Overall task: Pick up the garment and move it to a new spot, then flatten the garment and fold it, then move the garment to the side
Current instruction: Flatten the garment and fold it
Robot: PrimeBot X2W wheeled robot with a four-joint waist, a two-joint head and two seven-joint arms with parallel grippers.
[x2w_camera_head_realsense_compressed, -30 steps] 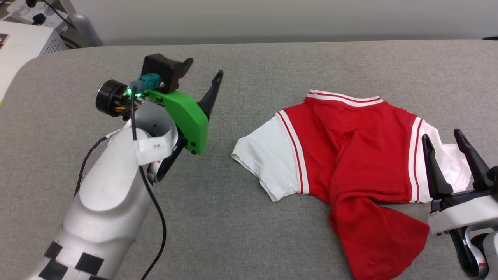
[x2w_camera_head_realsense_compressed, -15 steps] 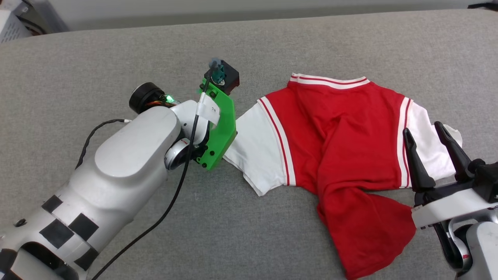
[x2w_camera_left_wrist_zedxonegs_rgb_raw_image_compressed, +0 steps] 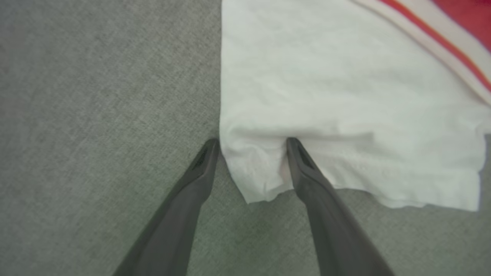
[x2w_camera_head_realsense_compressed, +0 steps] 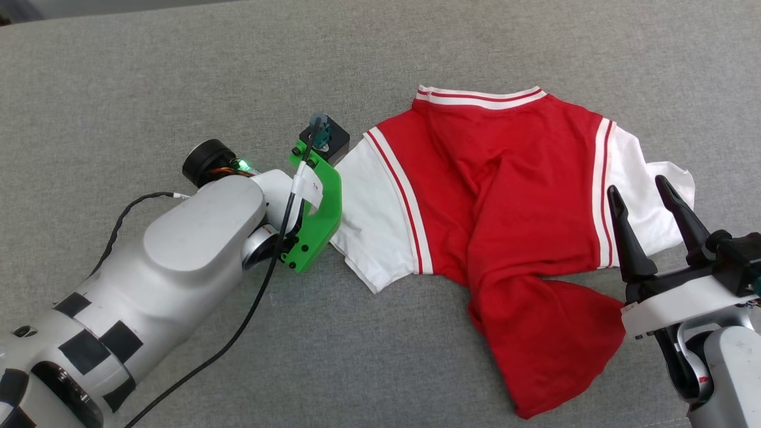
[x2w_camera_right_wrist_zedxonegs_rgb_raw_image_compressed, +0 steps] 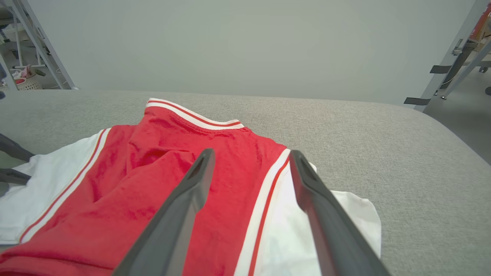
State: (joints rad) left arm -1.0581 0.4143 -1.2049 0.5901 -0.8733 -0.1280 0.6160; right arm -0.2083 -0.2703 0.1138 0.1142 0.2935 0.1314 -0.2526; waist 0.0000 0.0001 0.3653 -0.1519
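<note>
While the garment [x2w_camera_head_realsense_compressed: 505, 196] lies bunched up on the grey padded surface [x2w_camera_head_realsense_compressed: 178, 71], a bit to the right of the middle, we think the job has hardly begun. It is not lifted, not flat and not folded. The red part is creased and twisted, and its bottom end trails toward the near side. We see no print on the side that faces up.

Our left gripper [x2w_camera_left_wrist_zedxonegs_rgb_raw_image_compressed: 251, 141] is down at the left sleeve [x2w_camera_head_realsense_compressed: 368, 220]. Its fingers stand wide apart, with a corner of that white sleeve between them. One tip is on the bare surface just beside the sleeve edge and the other rests on the cloth. It has not pinched the cloth, so it holds nothing. Our right gripper [x2w_camera_head_realsense_compressed: 636, 185] is wide open too and holds nothing. It hangs over the right sleeve [x2w_camera_head_realsense_compressed: 639, 154].

So all the big steps are left: grab, lift, move, smooth out, fold, and push to the side.

The surface is soft woven cloth with round corners, and it runs on well to the left of the garment. Past its far edge is a plain pale wall [x2w_camera_right_wrist_zedxonegs_rgb_raw_image_compressed: 245, 46]. At the far left stands a metal rack [x2w_camera_right_wrist_zedxonegs_rgb_raw_image_compressed: 23, 57], and at the far right we see metal legs [x2w_camera_right_wrist_zedxonegs_rgb_raw_image_compressed: 460, 53] on a grey floor
</note>
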